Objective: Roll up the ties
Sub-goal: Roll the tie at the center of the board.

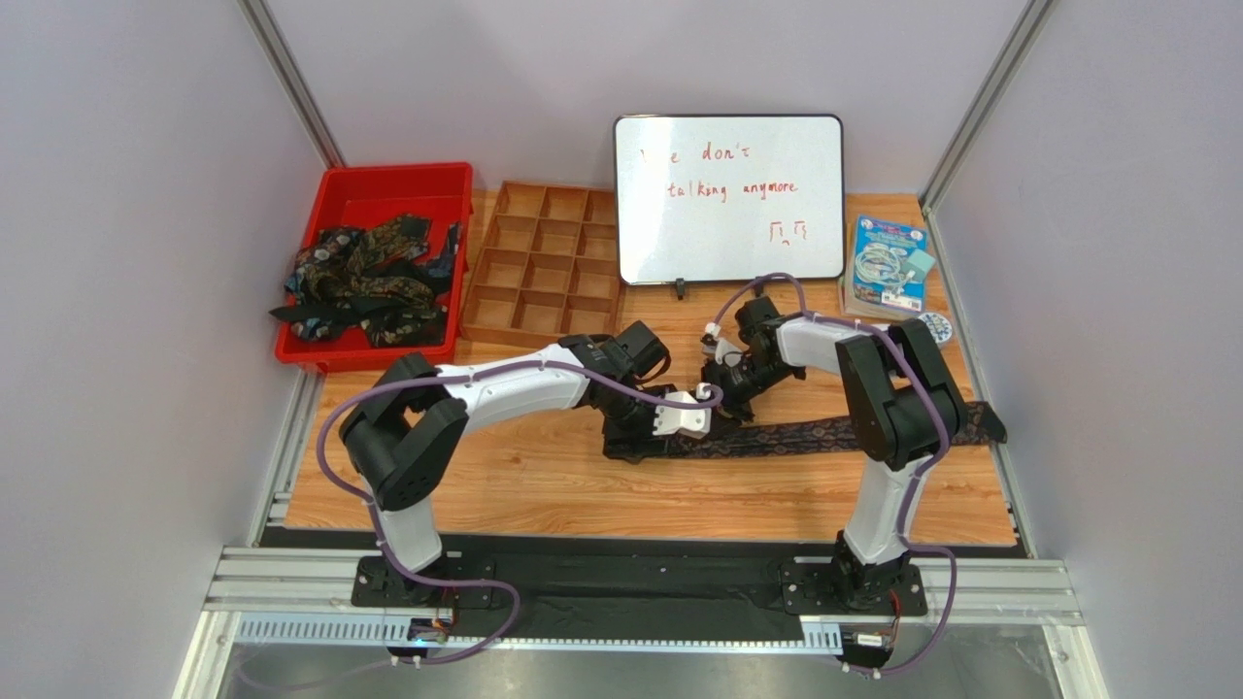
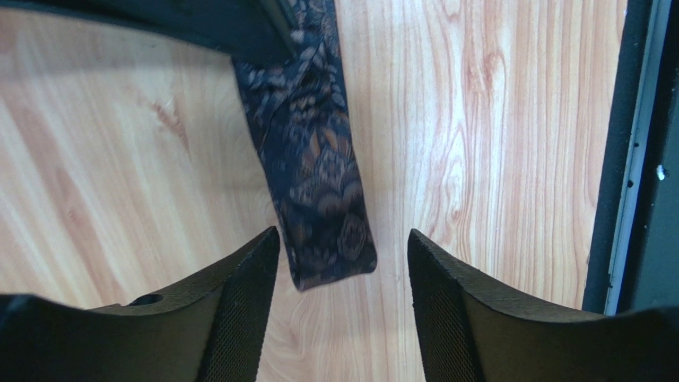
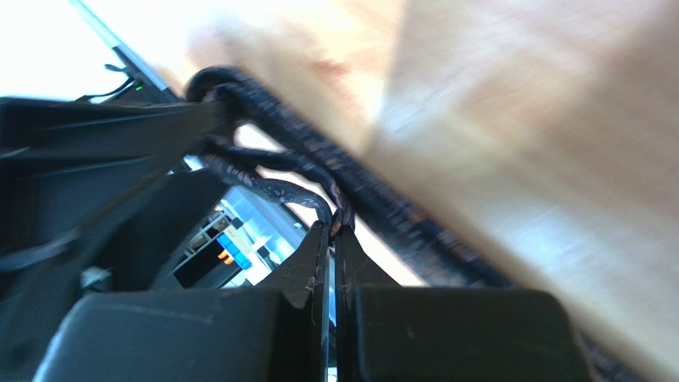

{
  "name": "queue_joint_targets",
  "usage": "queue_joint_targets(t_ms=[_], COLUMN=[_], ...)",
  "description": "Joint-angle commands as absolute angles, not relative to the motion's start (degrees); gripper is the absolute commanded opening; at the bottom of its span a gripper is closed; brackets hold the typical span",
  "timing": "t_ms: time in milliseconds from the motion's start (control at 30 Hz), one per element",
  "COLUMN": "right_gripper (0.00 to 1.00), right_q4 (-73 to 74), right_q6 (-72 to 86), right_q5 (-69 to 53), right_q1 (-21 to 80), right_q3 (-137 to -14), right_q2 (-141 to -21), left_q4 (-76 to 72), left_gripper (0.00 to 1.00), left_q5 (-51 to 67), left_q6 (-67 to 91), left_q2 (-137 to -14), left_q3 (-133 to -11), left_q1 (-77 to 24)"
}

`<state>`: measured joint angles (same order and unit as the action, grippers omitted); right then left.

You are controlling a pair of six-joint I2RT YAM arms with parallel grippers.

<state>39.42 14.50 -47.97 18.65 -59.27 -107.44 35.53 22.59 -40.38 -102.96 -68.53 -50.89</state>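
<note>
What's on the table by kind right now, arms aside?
Tie across the table: 1
Heap of ties, too tangled to count singly: 1
Red bin: 1
Wooden divider tray: 1
Whiteboard: 1
Blue box: 1
Small round item: 1
Total: 7

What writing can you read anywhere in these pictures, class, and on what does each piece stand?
"don't": whiteboard, top line, red marker; the word before it is lost in glare.
"talking anymore": same whiteboard, second line.
Red marks lower right on the whiteboard: not legible as words.
Blue box beside the whiteboard: print too small to read.
Wrist views: no text.
</note>
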Motion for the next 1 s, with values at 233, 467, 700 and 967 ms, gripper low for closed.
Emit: queue_joint_targets(t_ms=[233,467,700,967], right_gripper=[0.00,0.00,0.00,0.00], right_q4=[34.54,34.72,34.37,33.22], right_q6=[16.96,16.79,17.31,18.10], right_q5=[-43.69,-43.59,-44.12,-45.61], right_q1=[18.54,18.54,18.63,18.55], right_q3=[-60.03,-59.68,-59.85,-59.42], right_q2=[-113.37,-113.64,-113.20,-112.41], left_q4=[31.38,33.57,36.21,35.34], left_gripper=[0.71,0.43,0.40,0.41], left_q5=[18.11,19.85,24.52,25.67], left_q6=[-41.39,-42.45,-39.91,-37.09], left_q2=[-102.21,-103.10,-100.90,-108.62], left_q3=[-66.97,-70.31,-74.96,-81.38], left_q1=[-50.45,-50.45,-51.23,-53.44])
